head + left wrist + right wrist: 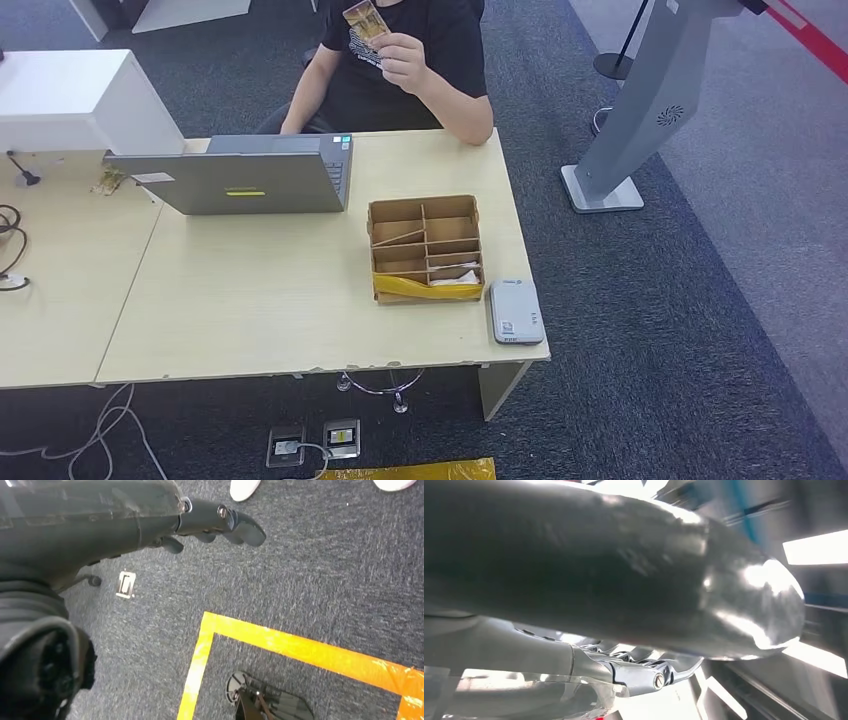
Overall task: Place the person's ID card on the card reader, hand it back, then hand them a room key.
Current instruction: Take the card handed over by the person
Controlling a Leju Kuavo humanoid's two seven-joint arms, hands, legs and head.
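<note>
1 ID card (364, 20) is up at the far side of the surface (260, 310), pinched in the person's hand (404, 58); the person (400, 60) in a black shirt sits behind the far edge. Card is well apart from both robot hands, neither of which is over the surface in the head view.

Card reader (515, 311), a small white-grey box, lies flat at the near right corner of the surface, just beside the cardboard organizer (425, 248), near its right front corner. The organizer has several compartments; white cards or slips (455, 276) lie in the near right ones, too small to tell if they are room keys. Yellow tape (425, 290) runs along its front wall. Grey laptop (245, 178) stands open to the left of the organizer, its lid back toward the camera.

Left hand (220, 525) hangs over grey carpet (310, 580) with orange floor tape (300, 650) on it; dark fingers (247, 530) are lightly curled, apart, holding nothing. 2 white shoes show at the far edge of that view.

Right hand (639, 672) shows in the right wrist view as silver-looking fingers, blurred against bright lights; nothing visible in it, fingers look extended, but spread or closed I cannot tell.
</note>
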